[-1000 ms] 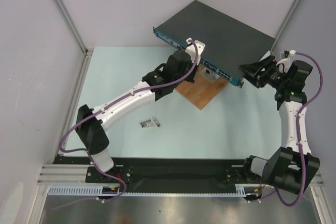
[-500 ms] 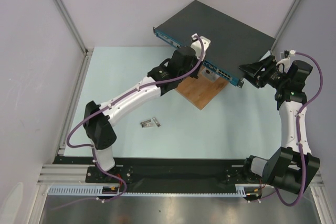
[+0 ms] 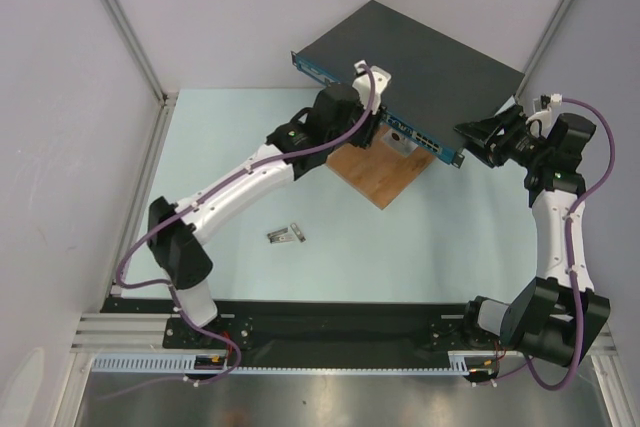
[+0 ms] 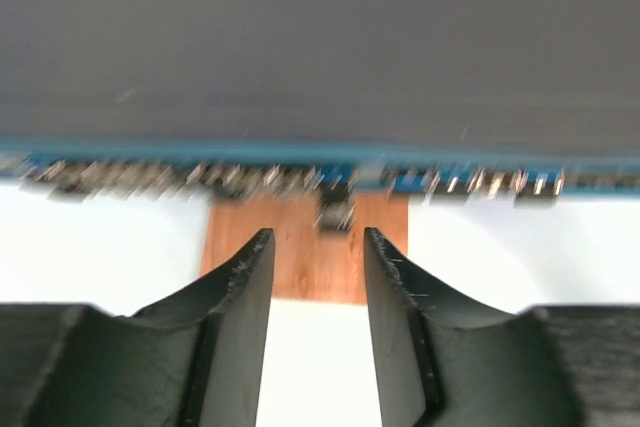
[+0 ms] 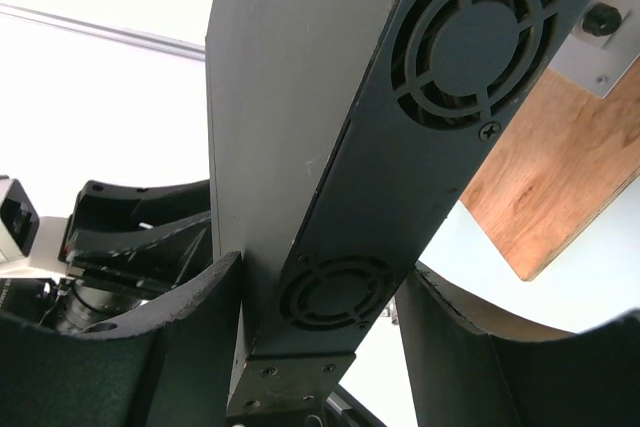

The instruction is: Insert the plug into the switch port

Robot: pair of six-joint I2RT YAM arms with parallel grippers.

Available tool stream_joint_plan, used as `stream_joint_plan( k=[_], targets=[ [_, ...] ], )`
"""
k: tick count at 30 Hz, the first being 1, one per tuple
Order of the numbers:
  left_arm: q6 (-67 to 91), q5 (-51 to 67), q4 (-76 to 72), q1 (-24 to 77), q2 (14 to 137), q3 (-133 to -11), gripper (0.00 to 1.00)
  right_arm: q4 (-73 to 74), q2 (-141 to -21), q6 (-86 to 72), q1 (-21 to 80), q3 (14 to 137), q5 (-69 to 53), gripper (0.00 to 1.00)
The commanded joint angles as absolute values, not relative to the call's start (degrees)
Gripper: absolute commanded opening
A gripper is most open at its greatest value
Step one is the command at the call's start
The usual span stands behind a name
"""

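Grey flat metal switch box (image 3: 420,57) is clamped by the right end effector (image 5: 320,272). The left end effector (image 4: 317,237) stands parted and empty. Just ahead, the small dark plug (image 4: 335,209) still sticks out of the blue front face (image 4: 150,151); it has yet to be pushed in.

The pale blue-green worktop (image 3: 450,237) carries a brown wooden board (image 3: 385,177), which lies flat toward the far edge, just right of centre and askew to the edges. A small grey metal piece (image 3: 285,235) lies left of centre toward the near edge, well apart from the board.
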State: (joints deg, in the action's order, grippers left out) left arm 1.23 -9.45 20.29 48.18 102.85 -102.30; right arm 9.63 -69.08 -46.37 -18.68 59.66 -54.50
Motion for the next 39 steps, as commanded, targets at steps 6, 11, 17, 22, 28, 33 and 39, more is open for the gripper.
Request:
stream_joint_plan(
  k=[6,11,17,22,28,33,39],
  targets=[
    [-1.93,-5.97,21.00,47.11,91.32,-95.10,0.45,7.91,-71.10,-41.13,-17.05,62.31,-54.58,0.00],
    [-0.88,-5.10,21.53,47.11,94.21,-97.72,0.27,8.70,-71.19,-40.78,-17.14,62.66,-54.40,0.00],
    [1.04,-4.04,21.80,47.11,98.96,-100.98,0.13,9.49,-71.63,-40.52,-17.23,63.37,-54.32,0.00],
    [1.23,-4.48,20.22,47.11,100.89,-102.30,0.11,10.19,-71.63,-39.73,-17.23,63.46,-54.49,0.00],
    [1.67,-5.19,18.29,47.02,102.74,-104.85,0.11,10.63,-71.89,-39.38,-17.05,63.37,-54.84,0.00],
    [2.64,-4.75,17.84,47.02,105.11,-107.31,0.10,11.07,-72.07,-38.85,-16.96,63.37,-55.19,0.00],
    [3.69,-5.71,15.03,47.02,106.87,-108.63,0.07,11.16,-72.25,-38.76,-16.96,63.37,-55.63,0.00]
  ],
)
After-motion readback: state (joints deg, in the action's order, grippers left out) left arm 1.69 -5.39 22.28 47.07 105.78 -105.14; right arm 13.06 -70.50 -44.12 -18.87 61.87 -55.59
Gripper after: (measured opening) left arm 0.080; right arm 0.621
